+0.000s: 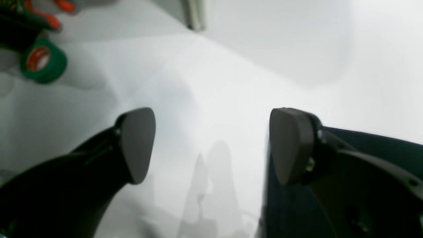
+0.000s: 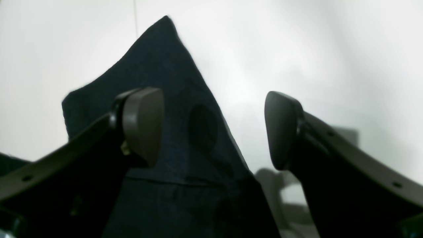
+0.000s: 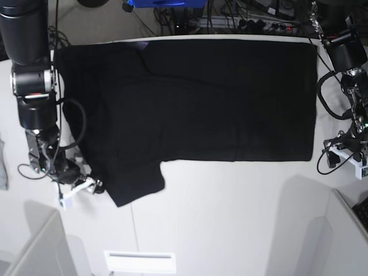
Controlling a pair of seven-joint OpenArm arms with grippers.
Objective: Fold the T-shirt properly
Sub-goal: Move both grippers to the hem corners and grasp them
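- 1 T-shirt [image 3: 195, 98] only: black, plain side up, no print showing, spread wide across the white table [image 3: 230, 218] from near the left edge to near the right edge of the base view.
- Lies mostly flat, far edge along the back of the table; 1 sleeve [image 2: 165, 99] sticks out toward the front at the base view's lower left, ending in a hemmed edge with a pointed corner.
- Looks soft, light and limp; likely to sag, drag and wrinkle when lifted, not fragile, not slippery on the pads.
- Best taken by pinching corners or hems: the sleeve tip on 1 side, the straight side edge on the other, both lifted together to keep the fold even.
- Right gripper [image 2: 211, 129]: jaws wide apart, released, holding nothing, poised directly over the sleeve with fabric showing between the pads.
- Left gripper [image 1: 211, 145]: jaws spread, empty, over bare table beside the shirt's straight edge; dark cloth visible just past 1 pad [image 1: 290, 145].
- Green tape roll [image 1: 43, 61] sits well apart from the shirt, blurred.
- Judged: fold barely begun, 1 layer only across most of the cloth.
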